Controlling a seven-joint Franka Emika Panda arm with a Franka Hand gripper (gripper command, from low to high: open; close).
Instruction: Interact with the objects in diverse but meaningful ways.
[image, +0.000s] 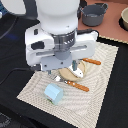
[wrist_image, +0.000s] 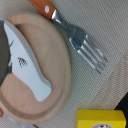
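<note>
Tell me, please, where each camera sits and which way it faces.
Exterior view: off the arm, looking down at the woven placemat; the arm's white wrist fills the middle.
Wrist view: on the wrist, looking down at the wooden plate and fork; hand parts are not clearly visible.
Shared: the wooden plate.

Mat: woven beige placemat (image: 100, 70) under all.
Plate: tan round wooden plate (wrist_image: 45, 55) on mat.
Fork: orange-handled metal fork (wrist_image: 82, 42) beside plate.
Carton: pale blue-and-white carton (image: 53, 93) on mat, apart from plate.
</note>
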